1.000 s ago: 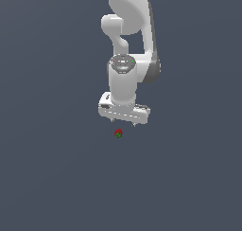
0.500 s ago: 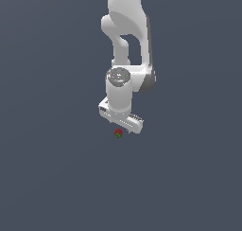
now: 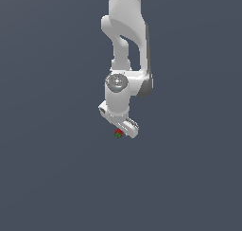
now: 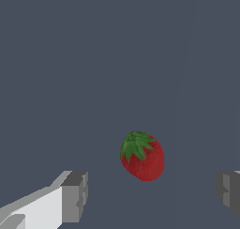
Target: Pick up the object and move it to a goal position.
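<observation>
We've got the tool (image 4: 152, 195) spread wide, released, w/ the strawberry (image 4: 142, 156) betw. its fingers: looks light, smooth; we'd pinch its red sides.

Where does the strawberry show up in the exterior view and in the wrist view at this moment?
Exterior view: the strawberry is a tiny red and green speck near the picture's middle, right under the white end effector.
Wrist view: the strawberry fills far more of the picture, lying on the grey surface between the two grey fingertips, touching neither.
Shared landmark: the end effector, open around the fruit.
</observation>
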Available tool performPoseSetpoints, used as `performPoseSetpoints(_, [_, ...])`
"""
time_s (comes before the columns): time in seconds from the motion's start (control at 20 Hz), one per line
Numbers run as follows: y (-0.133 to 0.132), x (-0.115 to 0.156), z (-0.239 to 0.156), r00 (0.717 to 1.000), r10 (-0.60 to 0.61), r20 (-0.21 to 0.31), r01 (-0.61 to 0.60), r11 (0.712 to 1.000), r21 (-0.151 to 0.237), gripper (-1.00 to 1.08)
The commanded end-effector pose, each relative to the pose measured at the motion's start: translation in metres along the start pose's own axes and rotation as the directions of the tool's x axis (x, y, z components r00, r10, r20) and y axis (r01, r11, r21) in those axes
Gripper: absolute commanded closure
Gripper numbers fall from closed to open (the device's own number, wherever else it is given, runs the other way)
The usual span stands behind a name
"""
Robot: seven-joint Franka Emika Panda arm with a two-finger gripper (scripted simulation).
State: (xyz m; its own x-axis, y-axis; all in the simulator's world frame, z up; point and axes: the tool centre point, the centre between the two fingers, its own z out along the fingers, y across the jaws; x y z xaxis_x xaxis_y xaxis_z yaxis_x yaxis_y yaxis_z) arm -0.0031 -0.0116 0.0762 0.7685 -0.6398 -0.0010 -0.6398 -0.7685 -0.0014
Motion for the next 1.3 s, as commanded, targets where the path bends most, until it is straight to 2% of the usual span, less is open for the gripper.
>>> performPoseSetpoints(0.0, [0.001, 0.0, 0.003, 1.0, 0.02, -0.001, -0.02, 1.0, -0.001, -0.92])
performPoseSetpoints(0.35, [0.001, 0.0, 0.006, 1.0, 0.022, -0.001, -0.022, 1.0, -0.001, -0.92])
performPoseSetpoints(0.85, [0.002, 0.0, 0.047, 1.0, 0.027, -0.001, -0.027, 1.0, -0.001, -0.92])
performPoseSetpoints(1.1, [0.002, 0.0, 0.054, 1.0, 0.028, -0.001, -0.028, 1.0, -0.001, -0.92])
performPoseSetpoints(1.15, [0.002, 0.0, 0.054, 1.0, 0.028, -0.001, -0.028, 1.0, -0.001, 1.08])
performPoseSetpoints(1.25, [0.002, 0.0, 0.054, 1.0, 0.028, -0.001, -0.028, 1.0, -0.001, 1.08])
